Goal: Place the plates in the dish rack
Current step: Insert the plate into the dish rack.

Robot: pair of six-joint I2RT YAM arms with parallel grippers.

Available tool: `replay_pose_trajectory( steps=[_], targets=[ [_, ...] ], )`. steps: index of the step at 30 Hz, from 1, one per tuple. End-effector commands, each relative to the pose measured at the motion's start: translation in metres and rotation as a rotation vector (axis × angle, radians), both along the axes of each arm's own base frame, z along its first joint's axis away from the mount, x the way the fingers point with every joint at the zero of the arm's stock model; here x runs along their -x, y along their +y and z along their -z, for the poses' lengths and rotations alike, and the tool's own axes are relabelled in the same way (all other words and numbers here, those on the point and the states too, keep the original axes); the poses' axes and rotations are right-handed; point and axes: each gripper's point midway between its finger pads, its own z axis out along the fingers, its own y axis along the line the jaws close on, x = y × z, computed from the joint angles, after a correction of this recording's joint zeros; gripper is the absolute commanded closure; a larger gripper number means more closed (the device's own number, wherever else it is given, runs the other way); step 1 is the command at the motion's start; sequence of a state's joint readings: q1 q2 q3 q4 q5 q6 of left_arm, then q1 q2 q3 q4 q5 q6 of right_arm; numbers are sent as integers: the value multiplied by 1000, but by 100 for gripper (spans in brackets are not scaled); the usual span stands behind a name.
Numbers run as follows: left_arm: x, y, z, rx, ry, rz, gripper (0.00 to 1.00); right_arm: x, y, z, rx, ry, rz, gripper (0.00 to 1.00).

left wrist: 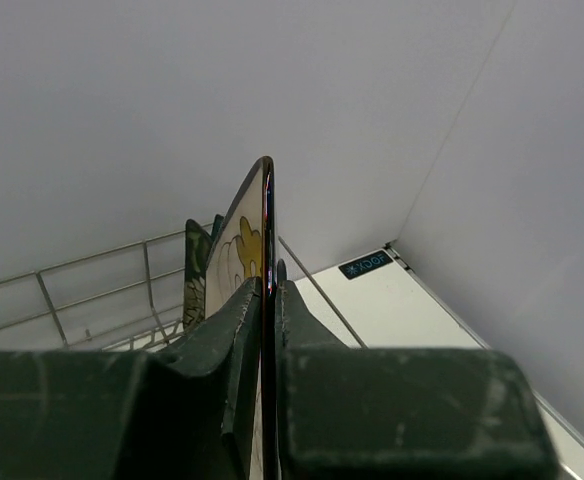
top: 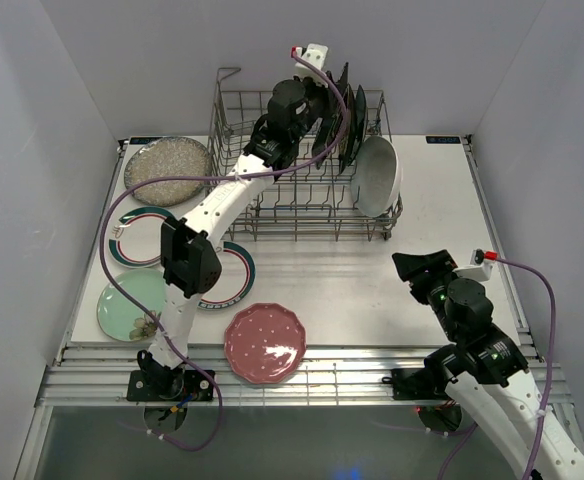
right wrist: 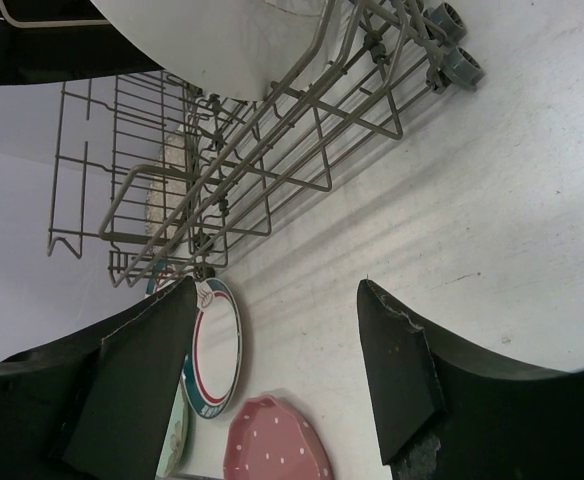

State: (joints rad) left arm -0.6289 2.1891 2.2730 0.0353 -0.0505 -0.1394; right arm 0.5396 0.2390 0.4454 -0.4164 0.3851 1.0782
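**Asker:** From above, where do things stand?

**Me:** My left pincer (top: pixel 317 98) is over the far right part of the dish rack (top: pixel 272 215), clenched on a floral plate (top: pixel 340 105) held on edge beside dark plates already upright. A white oval plate (top: pixel 377 175) leans at the rack's right end. My right pincer (top: pixel 412 268) hangs released over the worktop (top: pixel 372 310), well apart from the rack. The speckled plate (top: pixel 167 170), pale green plate (top: pixel 132 305) and pink plate (top: pixel 265 343) lie flat, not yet loaded.

**Asker:** And your left wrist camera?

**Me:** My fingers (left wrist: pixel 237 320) pinch the floral plate (left wrist: pixel 244 240) at its rim only. I judge it could pivot in so thin a hold, or come down on a tine instead of between two and knock its neighbour. The plate's lower edge and its slot are hidden behind my own pincer, so I cannot tell whether it is seated.

**Asker:** The right wrist?

**Me:** My pincer (right wrist: pixel 277 295) gapes, grasping nothing. Beyond it are the rack (right wrist: pixel 222 170) and a teal-rimmed plate (right wrist: pixel 212 350). The white plate (right wrist: pixel 212 40) and pink plate (right wrist: pixel 277 440) are cut off at the frame.
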Motion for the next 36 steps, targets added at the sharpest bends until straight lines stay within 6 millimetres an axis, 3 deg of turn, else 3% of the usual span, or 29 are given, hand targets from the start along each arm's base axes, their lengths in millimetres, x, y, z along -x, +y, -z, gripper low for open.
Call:
replay_pose_trajectory(
  steps=[1,9,20,36],
  targets=[
    [34,52,-156,294,-320,-93,100,0,0,-36,-31,-85,-7,29],
    [18,62,-151,363,-320,-163,100,2,-1,-37,-25,-94,-9,29],
    [1,52,-134,420,-303,-18,100,1,0,-32,-19,-85,-11,29],
    [-19,48,-107,481,-270,10,100,-2,0,-22,-7,-76,-5,29]
  ],
)
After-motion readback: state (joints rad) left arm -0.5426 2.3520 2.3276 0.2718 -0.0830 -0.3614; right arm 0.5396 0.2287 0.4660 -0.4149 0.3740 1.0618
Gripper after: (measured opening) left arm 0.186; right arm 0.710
